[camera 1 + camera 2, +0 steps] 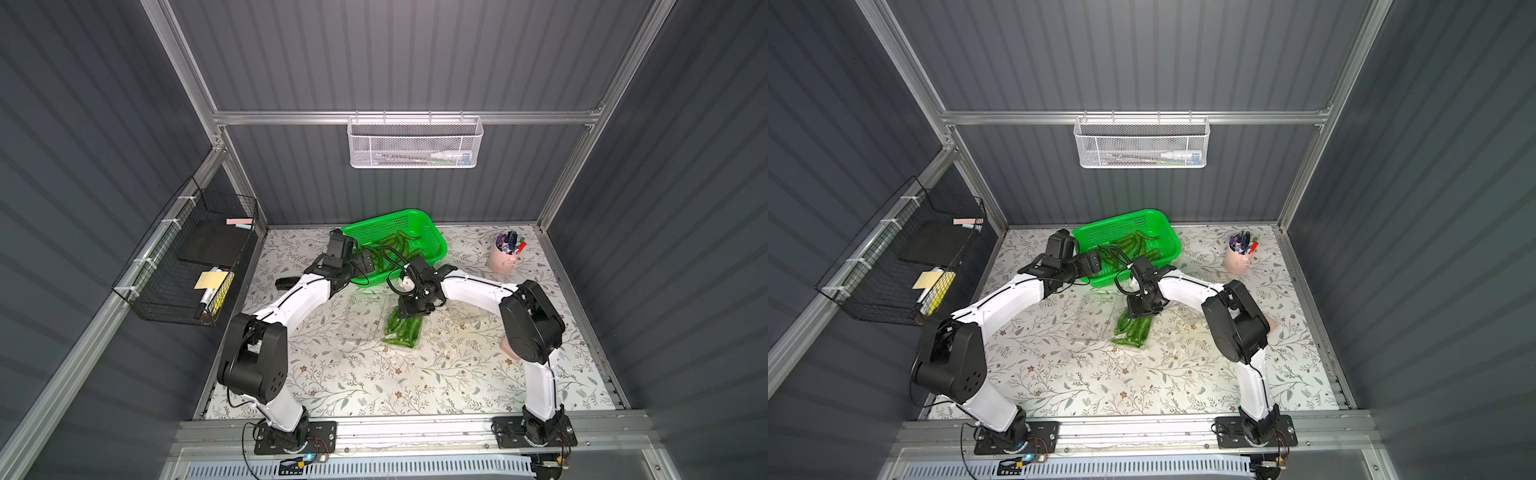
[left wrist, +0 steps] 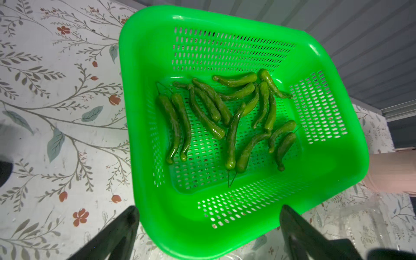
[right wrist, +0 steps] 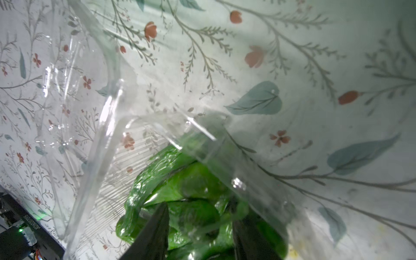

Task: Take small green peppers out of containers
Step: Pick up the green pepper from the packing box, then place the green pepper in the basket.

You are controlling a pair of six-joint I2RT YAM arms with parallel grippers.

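Note:
Several small green peppers lie packed in a clear plastic container on the floral mat, with its clear lid folded open beside it. My right gripper points down into this container, its two dark fingers pressed into the peppers with peppers filling the gap between them. My left gripper hangs open over the near rim of the green basket, holding nothing. Several more peppers lie loose in that basket.
The green perforated basket stands at the back centre. A pink cup of pens is at the back right. A black wire rack hangs on the left wall and a white mesh tray on the back wall.

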